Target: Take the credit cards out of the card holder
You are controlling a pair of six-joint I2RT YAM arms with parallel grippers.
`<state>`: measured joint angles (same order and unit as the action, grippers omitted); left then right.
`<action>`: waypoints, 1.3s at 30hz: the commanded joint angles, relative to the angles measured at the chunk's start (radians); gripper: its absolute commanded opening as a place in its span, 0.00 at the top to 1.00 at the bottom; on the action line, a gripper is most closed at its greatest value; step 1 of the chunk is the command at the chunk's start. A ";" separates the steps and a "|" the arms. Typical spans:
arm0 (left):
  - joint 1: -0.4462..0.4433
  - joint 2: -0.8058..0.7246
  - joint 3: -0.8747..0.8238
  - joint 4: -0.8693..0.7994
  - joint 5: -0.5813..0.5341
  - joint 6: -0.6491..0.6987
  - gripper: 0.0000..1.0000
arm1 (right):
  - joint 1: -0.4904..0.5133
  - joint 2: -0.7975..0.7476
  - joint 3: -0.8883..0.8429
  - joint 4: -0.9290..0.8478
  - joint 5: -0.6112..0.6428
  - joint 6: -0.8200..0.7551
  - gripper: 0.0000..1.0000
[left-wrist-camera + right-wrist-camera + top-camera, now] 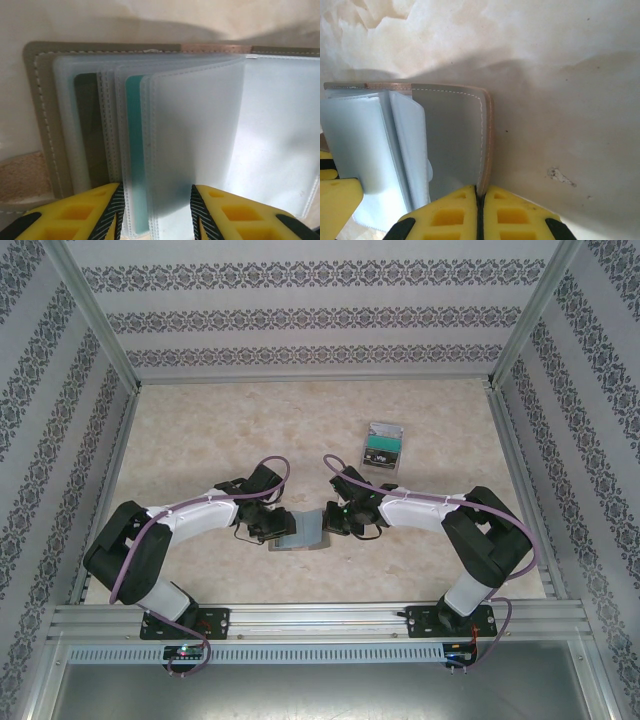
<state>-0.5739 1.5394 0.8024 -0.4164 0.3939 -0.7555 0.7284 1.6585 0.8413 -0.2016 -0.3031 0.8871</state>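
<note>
The card holder (300,532) lies open on the table between both grippers, its grey-brown cover (40,100) spread and its frosted sleeves (190,130) fanned upward. A teal card (134,150) and a dark olive card (90,135) sit inside sleeves. My left gripper (156,200) stands open, its yellow fingers on either side of the sleeves' near edge. My right gripper (479,192) is shut on the edge of the holder's right cover (452,140), holding that half open. In the top view the left gripper (272,530) and right gripper (335,520) flank the holder.
A clear plastic case (383,446) with green-and-black contents lies behind the right arm. Aluminium rails and patterned walls fence the beige tabletop (200,440). A yellow finger of the left gripper (335,200) sits at the lower left of the right wrist view.
</note>
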 commanded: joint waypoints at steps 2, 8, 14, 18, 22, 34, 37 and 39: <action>0.005 0.003 -0.002 0.069 0.064 0.008 0.60 | -0.004 0.014 -0.001 0.011 -0.010 0.008 1.00; 0.005 -0.004 0.018 0.067 0.082 0.017 0.51 | -0.005 0.019 0.004 0.011 -0.010 0.007 1.00; -0.002 -0.012 0.063 0.017 0.074 0.041 0.34 | -0.005 0.022 0.008 0.007 -0.010 0.006 1.00; -0.004 -0.009 0.072 0.005 0.077 0.050 0.20 | -0.004 0.022 0.009 0.008 -0.011 0.006 1.00; -0.011 0.003 0.084 -0.007 0.077 0.056 0.17 | -0.006 0.024 0.014 0.005 -0.013 0.003 1.00; -0.018 0.006 0.114 -0.067 0.032 0.087 0.14 | -0.010 0.021 0.024 -0.013 0.005 -0.005 1.00; -0.017 -0.008 0.129 -0.116 -0.015 0.107 0.12 | -0.019 -0.009 0.021 -0.034 0.034 -0.013 1.00; -0.016 -0.021 0.133 -0.135 -0.036 0.116 0.12 | -0.031 -0.029 0.022 -0.056 0.047 -0.026 0.90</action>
<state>-0.5831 1.5387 0.9070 -0.4805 0.4126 -0.6796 0.7197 1.6680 0.8440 -0.2047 -0.3012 0.8841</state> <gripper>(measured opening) 0.882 0.086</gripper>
